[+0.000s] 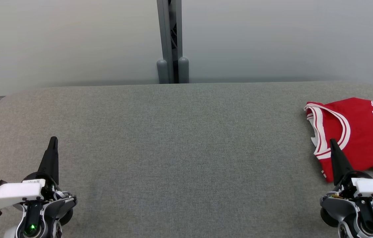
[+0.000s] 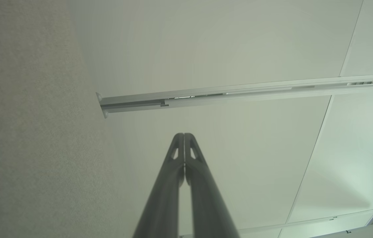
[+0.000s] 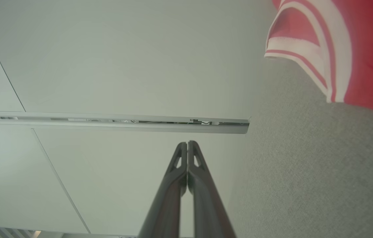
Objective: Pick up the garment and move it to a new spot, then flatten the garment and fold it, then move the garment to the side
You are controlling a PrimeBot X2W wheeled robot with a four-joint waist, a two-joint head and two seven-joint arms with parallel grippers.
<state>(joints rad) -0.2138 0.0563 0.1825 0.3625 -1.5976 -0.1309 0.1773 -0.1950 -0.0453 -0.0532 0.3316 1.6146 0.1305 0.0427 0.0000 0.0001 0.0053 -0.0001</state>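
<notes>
- You are viewing the garment (image 1: 360, 129) lying far right on the table (image 1: 173, 148), neckline pointing left.
- Its "BULLS" lettering is running sideways.
- The left end effector (image 1: 53, 140) and right end effector (image 1: 332, 142) are sitting closed, empty.

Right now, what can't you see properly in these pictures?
- Head view: the picture's right edge cuts off the jersey, so its lettering can't be read whole.
- Head view: the right gripper covers part of the jersey's near edge; whether they touch can't be told.
- Right wrist view: the top and right edges cut off the jersey, leaving a striped corner in frame.
</notes>
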